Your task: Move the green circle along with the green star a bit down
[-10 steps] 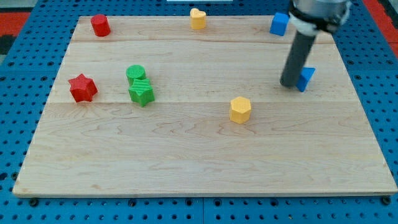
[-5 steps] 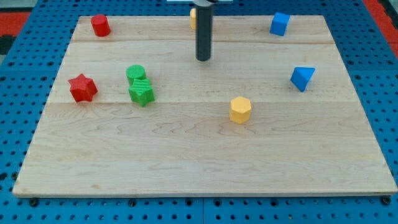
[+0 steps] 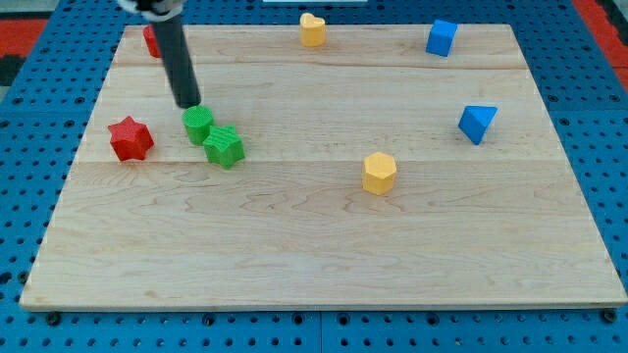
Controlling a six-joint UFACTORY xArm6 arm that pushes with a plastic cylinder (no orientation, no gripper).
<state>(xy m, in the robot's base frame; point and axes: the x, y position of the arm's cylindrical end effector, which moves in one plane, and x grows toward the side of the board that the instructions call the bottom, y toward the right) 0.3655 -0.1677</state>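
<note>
My tip [image 3: 187, 103] sits at the top edge of the green circle [image 3: 197, 125], seemingly touching it; there are no jaws, only the bare rod. The circle leans against the green star [image 3: 224, 146], both in the board's left half, beside the red star [image 3: 130, 138]. I judge the downward push barely begun: both blocks remain to be moved.

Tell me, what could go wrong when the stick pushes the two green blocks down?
My tip sits just above the green circle, slightly to the view's left. The green star lies lower and to the view's right, so the circle might slip past it. The circle could also drift toward the red star.
</note>
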